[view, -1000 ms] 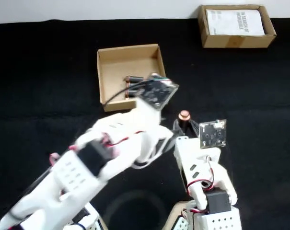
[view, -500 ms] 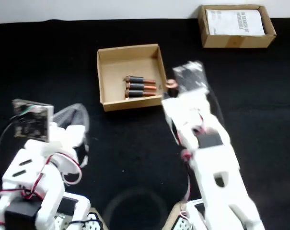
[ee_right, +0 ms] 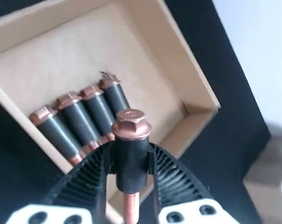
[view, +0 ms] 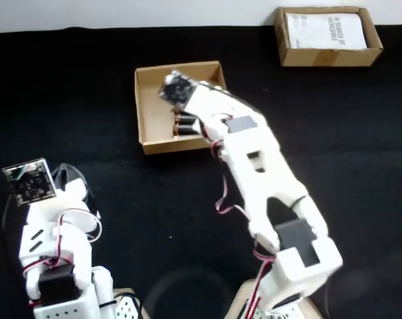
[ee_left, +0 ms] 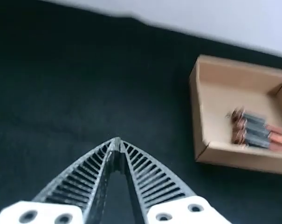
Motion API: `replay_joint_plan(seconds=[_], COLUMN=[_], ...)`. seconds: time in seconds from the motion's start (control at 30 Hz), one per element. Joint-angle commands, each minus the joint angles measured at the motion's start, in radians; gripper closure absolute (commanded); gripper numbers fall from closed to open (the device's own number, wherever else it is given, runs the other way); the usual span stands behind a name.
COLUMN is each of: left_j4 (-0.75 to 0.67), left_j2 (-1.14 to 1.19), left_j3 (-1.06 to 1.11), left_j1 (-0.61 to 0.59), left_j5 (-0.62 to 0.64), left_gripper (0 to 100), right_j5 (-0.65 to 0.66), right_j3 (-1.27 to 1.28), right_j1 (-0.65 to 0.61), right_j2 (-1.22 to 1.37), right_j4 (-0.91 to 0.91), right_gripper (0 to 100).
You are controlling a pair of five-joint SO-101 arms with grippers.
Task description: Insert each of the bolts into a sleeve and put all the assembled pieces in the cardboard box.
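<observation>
The open cardboard box (view: pixel 177 68) sits at the back centre of the black table. Several assembled pieces (ee_right: pixel 80 116), black sleeves with copper bolts, lie side by side on its floor. My right gripper (ee_right: pixel 129 156) hangs over the box, shut on another assembled piece (ee_right: pixel 131 125) held upright with the bolt head up. In the high view the right arm (view: pixel 254 153) stretches across to the box and covers part of the row (view: pixel 183 123). My left gripper (ee_left: pixel 116 141) is shut and holds nothing, low at the front left (view: pixel 71 176), well away from the box (ee_left: pixel 224 154).
A second cardboard box (view: pixel 327 54) with a printed sheet inside stands at the back right corner. A white wall runs behind the table's far edge. Black cloth covers the table between the two arm bases.
The right arm swung from the table's middle to over the box, carrying the assembled piece. The left arm swung from the table's middle to the front left.
</observation>
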Motion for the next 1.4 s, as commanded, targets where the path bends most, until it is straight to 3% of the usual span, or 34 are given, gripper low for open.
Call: replay_joint_plan(seconds=[0.0, 0.23, 0.37, 0.53, 0.73, 1.0, 1.23, 1.37], left_j4=[-0.023, -0.023, -0.025, -0.061, -0.058, -0.034, 0.028, 0.029], left_j2=[-0.007, -0.008, -0.010, -0.010, -0.008, -0.004, -0.004, -0.004], left_j3=[0.053, 0.159, 0.226, 0.278, 0.278, 0.278, 0.278, 0.278], left_j1=[-0.008, -0.008, -0.007, -0.007, -0.007, 0.047, 0.134, 0.136], left_j5=[-0.005, -0.005, -0.005, -0.005, -0.005, -0.008, -0.006, -0.005], left_gripper=[99, 99, 99, 99, 99, 99, 99, 99], right_j5=[0.095, 0.282, 0.290, 0.287, 0.273, -0.233, -0.675, -0.855], right_j3=[-0.096, -0.094, -0.091, -0.088, -0.097, -0.082, -0.074, -0.074], right_j1=[-0.035, -0.062, -0.064, -0.048, -0.033, -0.035, -0.044, -0.044], right_j2=[0.047, 0.147, 0.168, 0.166, 0.162, -0.018, -0.275, -0.390], right_j4=[-0.022, -0.022, -0.019, -0.018, -0.016, 0.028, 0.298, 0.484], right_gripper=[99.1, 99.1, 96.9, 83.0, 82.2, 82.2, 82.2, 82.2])
